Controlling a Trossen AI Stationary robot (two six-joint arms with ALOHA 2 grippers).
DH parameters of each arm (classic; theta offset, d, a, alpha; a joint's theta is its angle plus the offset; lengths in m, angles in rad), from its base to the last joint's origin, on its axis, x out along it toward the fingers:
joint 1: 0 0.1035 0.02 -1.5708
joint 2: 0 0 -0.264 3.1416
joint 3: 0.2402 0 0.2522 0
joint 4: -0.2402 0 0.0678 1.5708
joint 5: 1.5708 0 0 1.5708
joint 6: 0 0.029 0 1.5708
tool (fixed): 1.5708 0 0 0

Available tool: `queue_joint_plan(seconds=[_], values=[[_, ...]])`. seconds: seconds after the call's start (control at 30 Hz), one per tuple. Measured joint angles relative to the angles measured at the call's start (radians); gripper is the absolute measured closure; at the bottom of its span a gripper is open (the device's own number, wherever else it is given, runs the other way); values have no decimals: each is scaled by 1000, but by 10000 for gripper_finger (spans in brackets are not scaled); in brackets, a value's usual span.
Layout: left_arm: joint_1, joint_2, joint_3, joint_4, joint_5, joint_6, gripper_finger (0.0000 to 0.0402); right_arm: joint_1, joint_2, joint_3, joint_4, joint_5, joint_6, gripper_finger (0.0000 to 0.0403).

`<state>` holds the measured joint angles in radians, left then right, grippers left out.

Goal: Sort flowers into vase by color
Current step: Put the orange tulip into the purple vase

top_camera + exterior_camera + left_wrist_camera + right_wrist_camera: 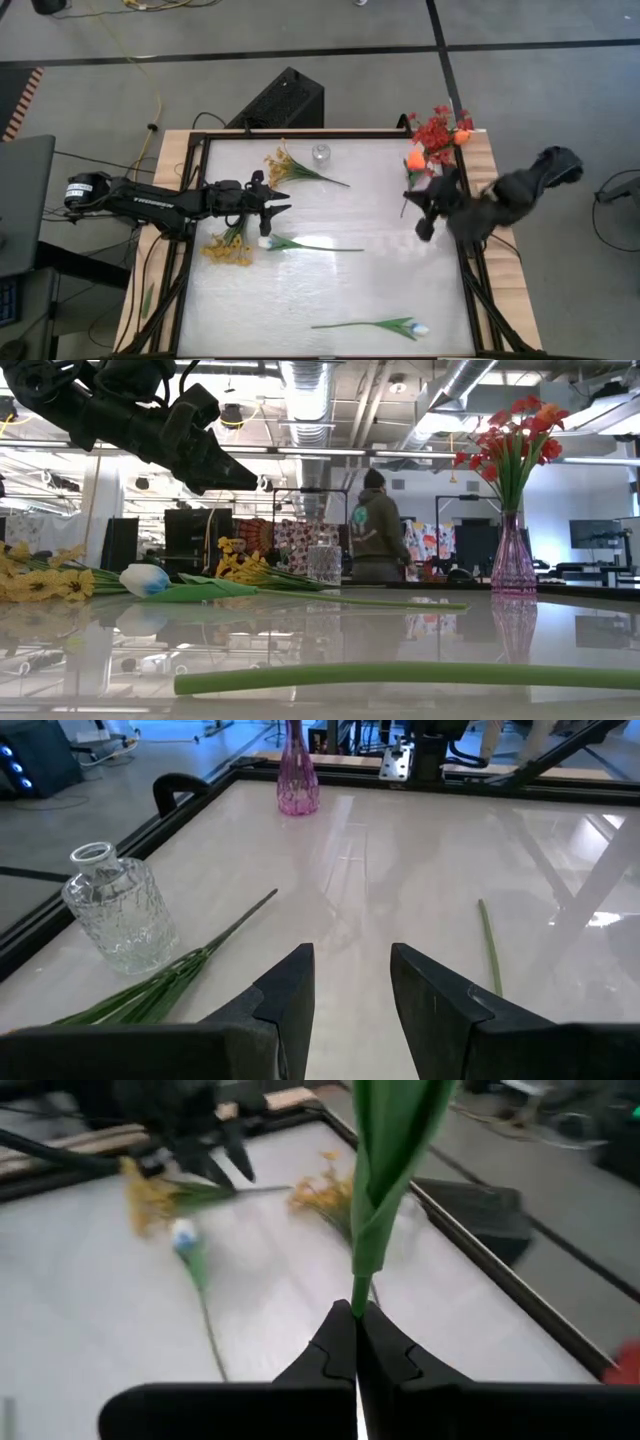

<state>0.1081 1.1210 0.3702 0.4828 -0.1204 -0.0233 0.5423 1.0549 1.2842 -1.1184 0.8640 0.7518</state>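
Note:
My right gripper (418, 198) is over the table's far right part, shut on an orange tulip (415, 158) beside the pink vase (437, 150). That vase (513, 560) holds red flowers (510, 425). My left gripper (350, 980) hovers open at the table's left, with nothing between its fingers. It is between a yellow spray (285, 165) and a white tulip (270, 242), both lying flat. A second yellow spray (228, 248) and a second white tulip (415, 328) also lie on the table. A clear glass vase (115, 910) stands at the far edge. My right gripper pinches the tulip's thin green stem (358, 1292) between its two fingertips, just below the leaves (395, 1140). The fingers lie across the stem, which runs on beyond them. The bud points toward the table's far edge, and a short piece of stem (404, 211) sticks out behind the fingers.
A black frame (300, 133) runs round the white table top. A dark box (285, 100) stands on the floor behind the far edge. A person (378, 530) stands in the room beyond. The middle of the table top (350, 285) is bare.

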Motion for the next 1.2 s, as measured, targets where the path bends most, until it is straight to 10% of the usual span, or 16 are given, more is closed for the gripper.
queue_joint_plan(seconds=[0.37,0.83,1.2], values=[[0,0,0,13,0,61,280,36,409,0,-451,378,693,383],[0,0,0,-11,0,44,280,-408,475,1,-451,399,520,383],[13,0,0,-1,0,48,280,-500,470,1,-449,497,414,383]])
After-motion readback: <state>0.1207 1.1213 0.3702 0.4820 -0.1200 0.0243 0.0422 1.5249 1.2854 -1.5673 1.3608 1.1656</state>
